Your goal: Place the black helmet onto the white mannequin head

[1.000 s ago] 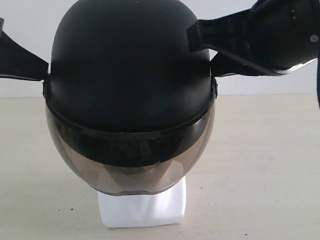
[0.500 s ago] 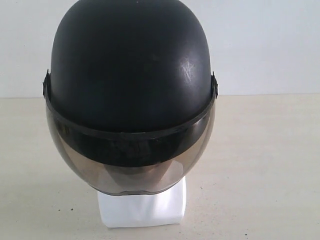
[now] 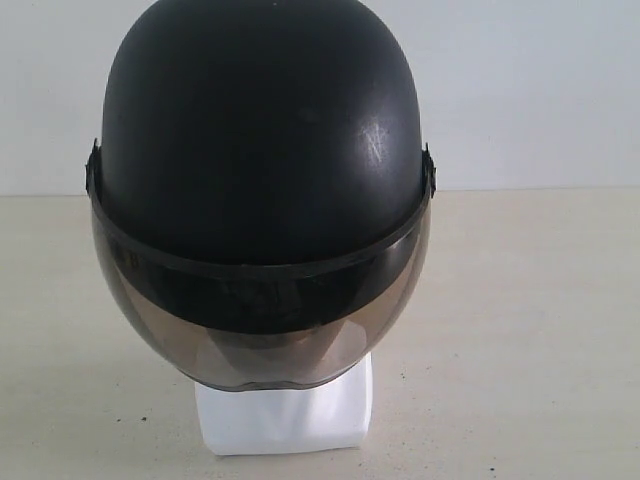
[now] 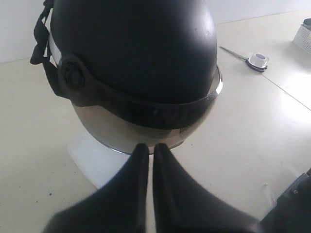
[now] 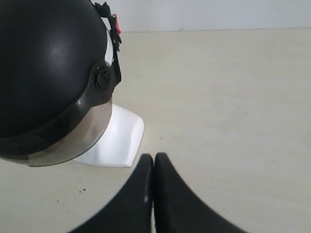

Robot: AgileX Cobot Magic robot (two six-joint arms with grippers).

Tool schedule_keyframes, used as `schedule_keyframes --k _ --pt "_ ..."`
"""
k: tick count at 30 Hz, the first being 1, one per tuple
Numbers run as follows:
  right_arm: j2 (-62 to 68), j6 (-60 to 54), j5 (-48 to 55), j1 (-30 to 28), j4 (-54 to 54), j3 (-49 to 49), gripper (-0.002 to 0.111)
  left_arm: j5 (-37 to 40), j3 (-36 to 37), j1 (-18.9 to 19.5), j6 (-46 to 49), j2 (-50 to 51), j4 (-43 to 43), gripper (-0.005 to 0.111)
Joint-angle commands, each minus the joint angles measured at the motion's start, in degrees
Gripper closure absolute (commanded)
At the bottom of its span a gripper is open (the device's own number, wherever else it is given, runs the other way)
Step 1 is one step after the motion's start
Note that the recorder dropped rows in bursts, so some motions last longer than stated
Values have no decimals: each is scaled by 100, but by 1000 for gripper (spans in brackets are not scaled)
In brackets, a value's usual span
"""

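The black helmet (image 3: 260,150) sits on the white mannequin head (image 3: 285,420), whose squarish base shows below the smoky visor (image 3: 260,340); the face is hidden behind it. Neither gripper appears in the exterior view. In the left wrist view my left gripper (image 4: 151,147) is shut and empty, a short way off the helmet (image 4: 136,48) and the visor's lower rim. In the right wrist view my right gripper (image 5: 153,157) is shut and empty, apart from the helmet (image 5: 46,63) and beside the white base (image 5: 114,141).
The mannequin stands on a pale beige table (image 3: 520,330) before a white wall. In the left wrist view a small roll of tape (image 4: 258,60) and the edge of a white basket (image 4: 304,35) lie farther off on the table.
One second ago both grippers flanked the helmet's sides in the exterior view; both have pulled away out of that view. The helmet has stayed in place on the head.
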Motion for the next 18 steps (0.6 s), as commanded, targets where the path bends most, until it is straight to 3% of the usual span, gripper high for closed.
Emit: schedule_keyframes --k 1,11,15,18 --pt "-77 -5 6 6 -10 2 108 21 18 -21 -68 -52 0 102" --pt "-77 -5 6 6 -10 2 108 7 18 -21 -16 -52 52 102" --pt "-77 -5 6 6 -10 2 108 -189 -17 -21 466 -69 774 102" --pt "-77 -5 6 6 -10 2 108 -351 -21 -10 796 -358 1777 102"
